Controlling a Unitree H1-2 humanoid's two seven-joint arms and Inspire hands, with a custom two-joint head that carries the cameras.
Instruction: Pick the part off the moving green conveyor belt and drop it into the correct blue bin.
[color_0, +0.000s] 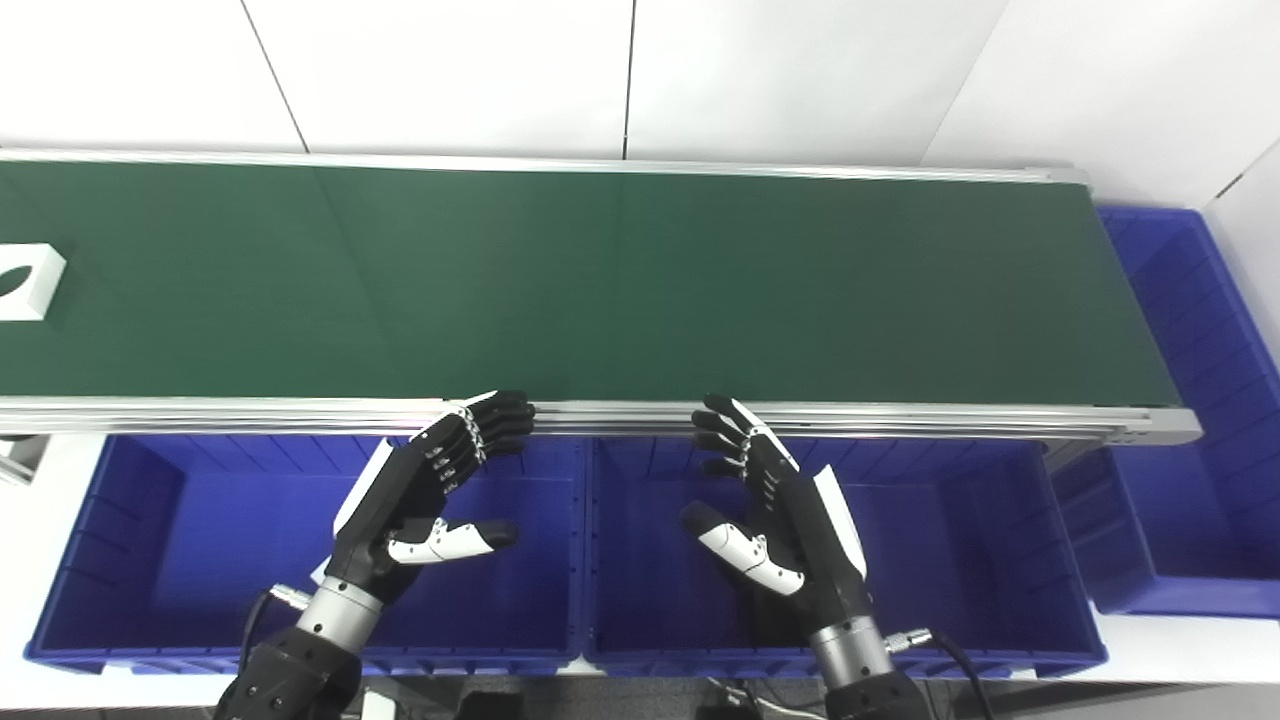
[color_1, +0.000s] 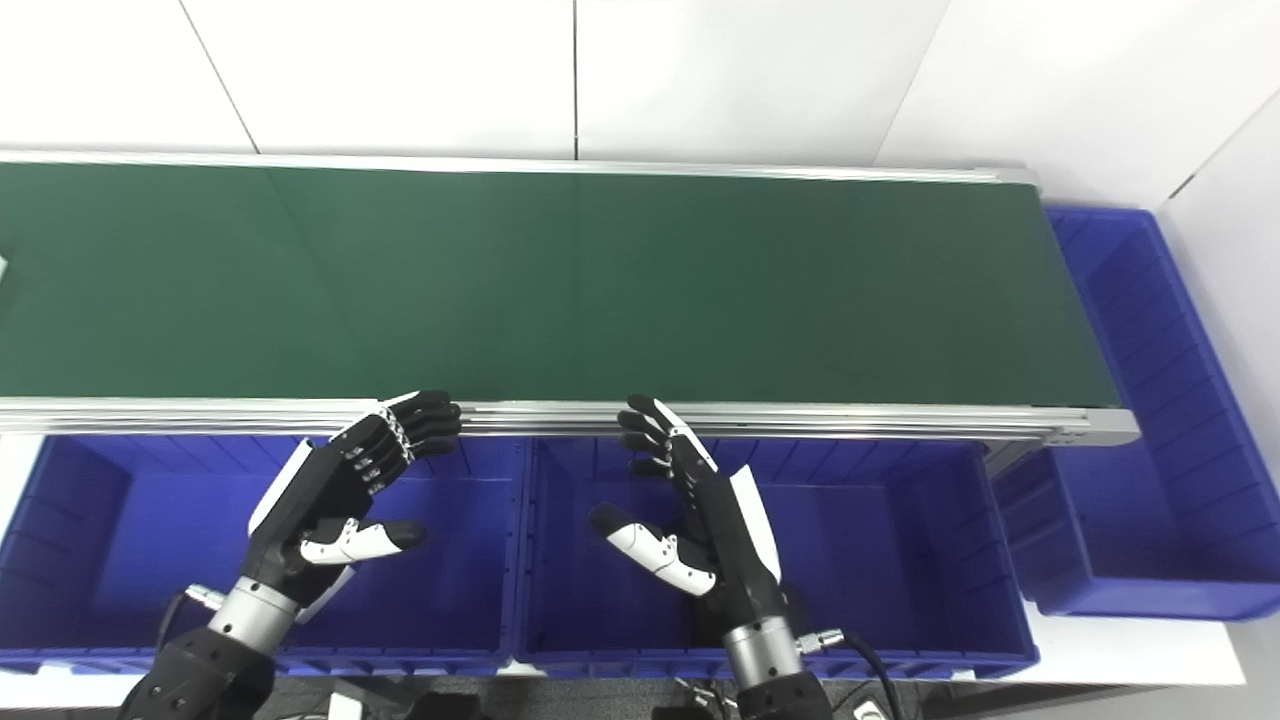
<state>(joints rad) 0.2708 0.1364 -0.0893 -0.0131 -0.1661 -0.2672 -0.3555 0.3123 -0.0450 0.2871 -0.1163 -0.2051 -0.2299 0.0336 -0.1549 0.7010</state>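
We hold left hand (color_0: 425, 500) and right hand (color_0: 770, 510) spread, empty. White part (color_0: 25, 282) sits far beyond our left hand on the conveyor belt (color_0: 620, 280); a late reach likely misses it.

White part (color_0: 25, 281) at nine o'clock on the belt (color_0: 600, 290), cut off by the left edge.

White wall panels (color_0: 450, 70), evenly lit, split by a dark vertical seam (color_0: 628, 80). Left of that seam, a second joint (color_0: 272, 75), slanting. Right of it, another slanted joint (color_0: 965, 85), then a white side wall (color_0: 1250, 210). Far below the seam, white tabletop (color_0: 1180, 650) and a dark strip (color_0: 600, 700), perhaps floor.
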